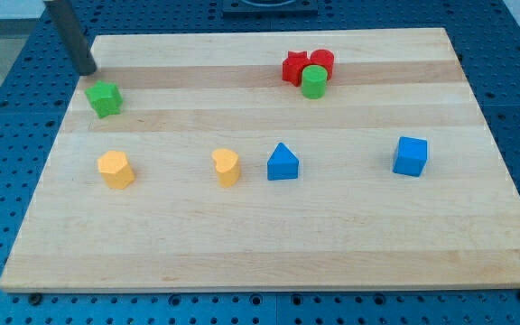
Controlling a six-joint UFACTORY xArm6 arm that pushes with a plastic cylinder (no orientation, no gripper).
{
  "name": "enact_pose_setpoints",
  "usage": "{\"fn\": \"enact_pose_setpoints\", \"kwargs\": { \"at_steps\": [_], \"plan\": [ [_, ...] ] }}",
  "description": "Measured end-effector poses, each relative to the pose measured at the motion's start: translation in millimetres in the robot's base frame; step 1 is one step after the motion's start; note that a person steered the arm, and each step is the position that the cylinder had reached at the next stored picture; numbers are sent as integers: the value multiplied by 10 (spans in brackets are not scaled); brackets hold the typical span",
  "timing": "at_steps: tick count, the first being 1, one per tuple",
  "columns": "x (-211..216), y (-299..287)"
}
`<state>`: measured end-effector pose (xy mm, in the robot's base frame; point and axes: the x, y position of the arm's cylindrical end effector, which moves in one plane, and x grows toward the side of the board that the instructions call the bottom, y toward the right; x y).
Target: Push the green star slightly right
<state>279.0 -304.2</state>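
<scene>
The green star [105, 98] lies near the board's upper left. My tip [89, 71] rests on the board just above and slightly left of the green star, a small gap away; the dark rod rises toward the view's top left. A green cylinder [313, 82] stands at the upper middle right, touching a red star [293, 68] and a red cylinder [322, 61].
A yellow hexagon block [116, 169] sits at the left middle, a yellow heart [227, 167] and a blue triangle-topped block [283, 162] at the centre, and a blue cube [411, 155] at the right. The wooden board [269, 253] lies on a blue perforated table.
</scene>
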Motion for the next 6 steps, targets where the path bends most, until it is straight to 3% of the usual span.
{"fn": "enact_pose_setpoints", "kwargs": {
  "at_steps": [6],
  "plan": [
    [742, 241]
  ]
}}
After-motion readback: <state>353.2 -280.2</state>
